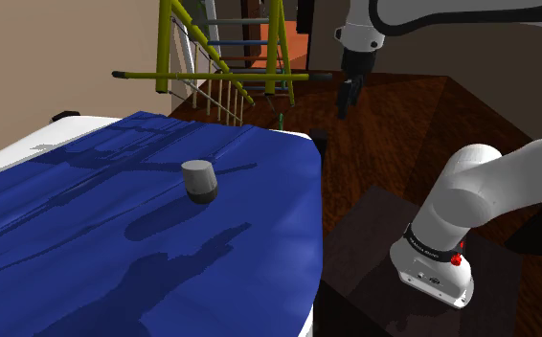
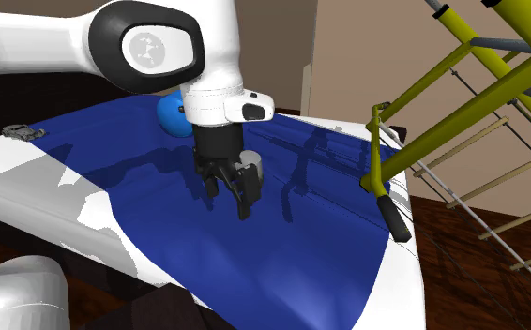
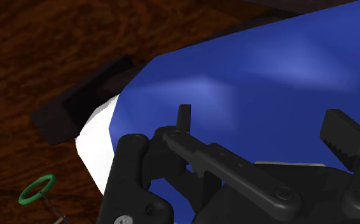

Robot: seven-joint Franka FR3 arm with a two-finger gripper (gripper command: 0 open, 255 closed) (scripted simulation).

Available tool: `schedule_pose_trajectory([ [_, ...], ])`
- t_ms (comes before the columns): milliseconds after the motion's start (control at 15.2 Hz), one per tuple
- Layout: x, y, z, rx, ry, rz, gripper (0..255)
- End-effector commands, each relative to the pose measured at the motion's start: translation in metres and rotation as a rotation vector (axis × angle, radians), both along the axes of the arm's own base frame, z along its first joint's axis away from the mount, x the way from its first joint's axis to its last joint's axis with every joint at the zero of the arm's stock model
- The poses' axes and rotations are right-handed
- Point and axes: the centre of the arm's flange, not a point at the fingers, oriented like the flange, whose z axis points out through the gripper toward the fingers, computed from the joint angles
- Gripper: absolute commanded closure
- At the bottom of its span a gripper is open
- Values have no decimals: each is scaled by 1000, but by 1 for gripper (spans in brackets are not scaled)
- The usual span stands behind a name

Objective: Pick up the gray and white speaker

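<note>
First, with my pincer spread wide and empty, I should travel over the speaker on the blue cover, centre it, then descend straight.

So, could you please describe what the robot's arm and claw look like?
The glossy white arm has rounded links with dark grey joint caps, one bearing a pale circular emblem. A black band with a small red spot rings another link. The all-black two-finger claw has ridged pads.
</note>
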Motion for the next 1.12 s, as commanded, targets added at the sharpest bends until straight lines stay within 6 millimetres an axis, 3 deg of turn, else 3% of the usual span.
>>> schedule_pose_trajectory([
  [0, 0, 0, 0, 0, 0, 0, 0],
  [1056, 112, 161, -53, 71, 9, -15, 0],
])
